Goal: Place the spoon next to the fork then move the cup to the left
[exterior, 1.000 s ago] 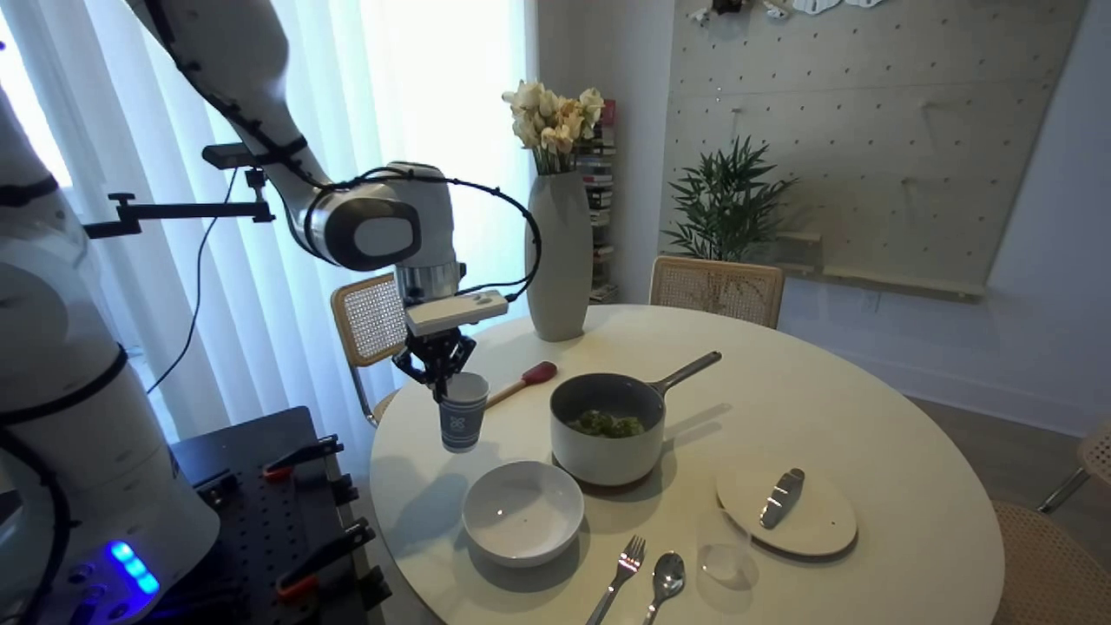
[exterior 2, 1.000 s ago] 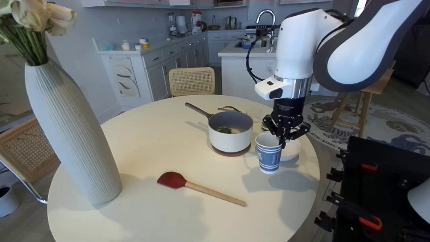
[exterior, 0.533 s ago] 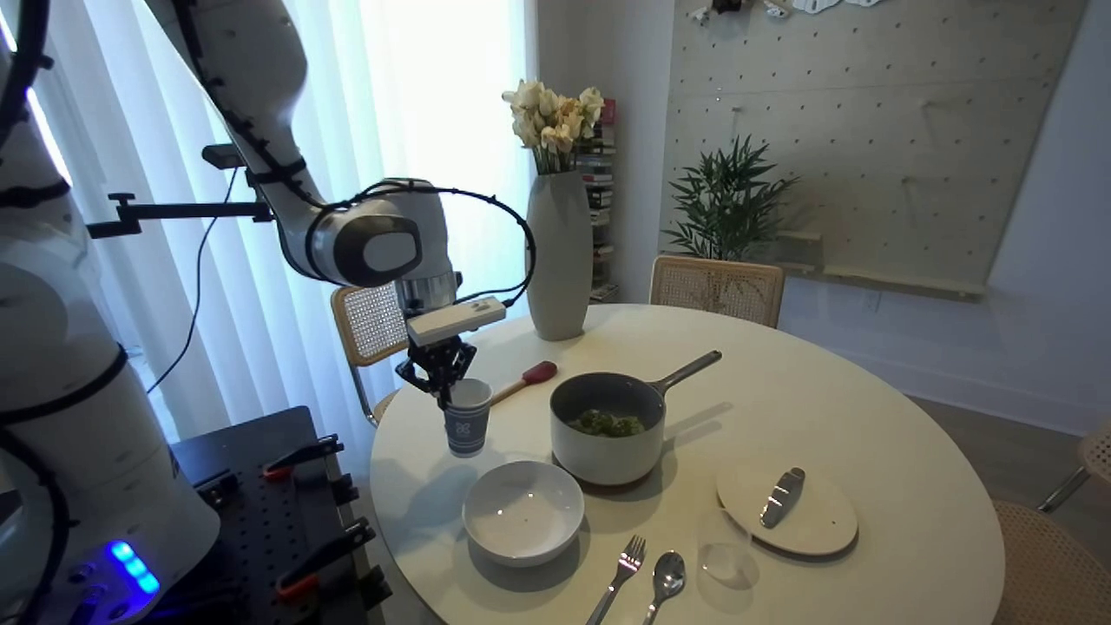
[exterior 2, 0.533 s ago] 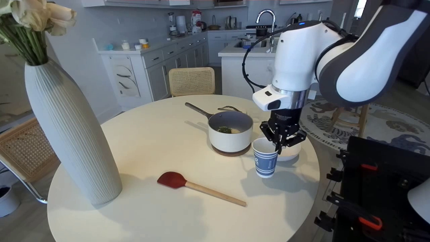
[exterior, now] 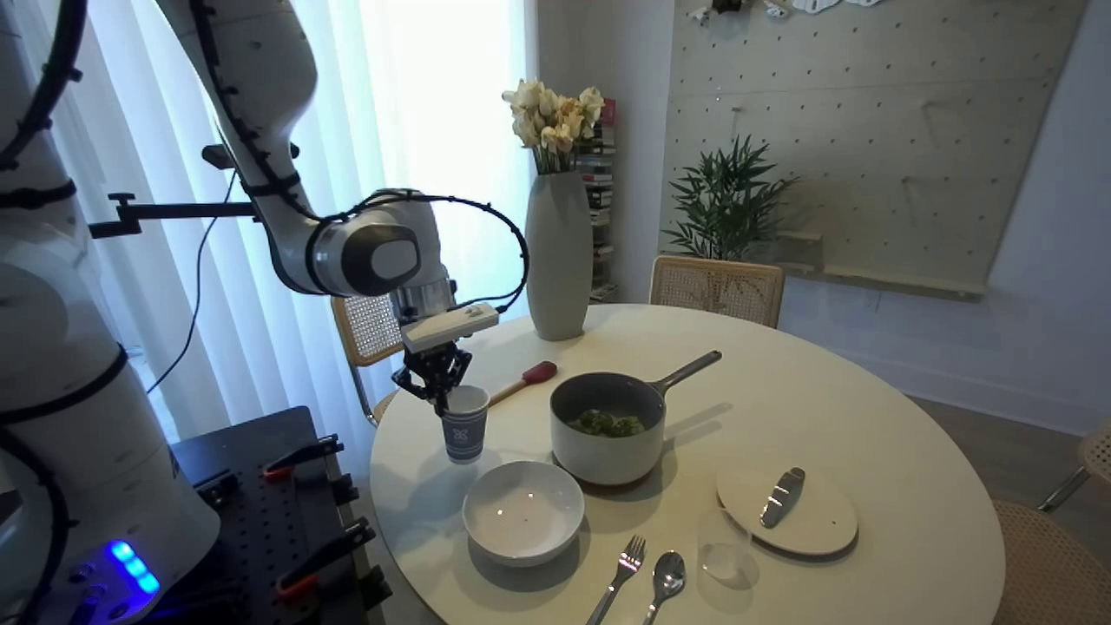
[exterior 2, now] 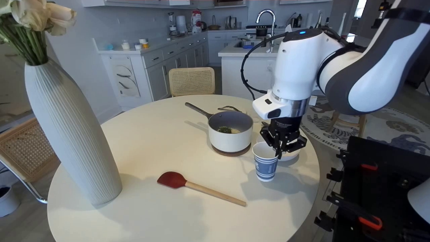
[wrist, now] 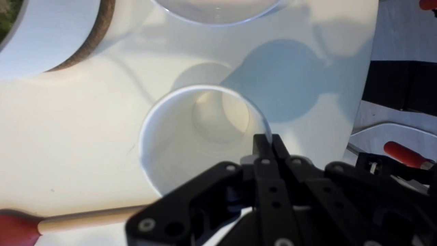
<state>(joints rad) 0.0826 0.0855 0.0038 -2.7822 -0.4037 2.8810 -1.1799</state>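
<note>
In an exterior view the claw (exterior: 442, 408), on the only arm (exterior: 382, 243) present, is gripping the left rim of the blue-printed paper cup (exterior: 464, 432), its jaws together with just the thin paper between. The cup is hanging below and slightly right of the claw over the round table (exterior: 825, 408), long axis near vertical; the white bowl (exterior: 523, 503) is sitting just to its near right. The spoon (exterior: 668, 573) is lying right of the fork (exterior: 626, 566), so that step is looking complete. In an exterior view the cup is showing left of the claw, mouth up and base down, the saucepan (exterior 2: 230, 139) standing far left and the red-headed spatula (exterior 2: 203, 189) lying near left; whether the base is touching the table cannot be told. In the wrist view the fingertips (wrist: 262, 147) are pinching the cup's right rim. Setting down is probably hinging on keeping that axis vertical and the base clear of the bowl.
</note>
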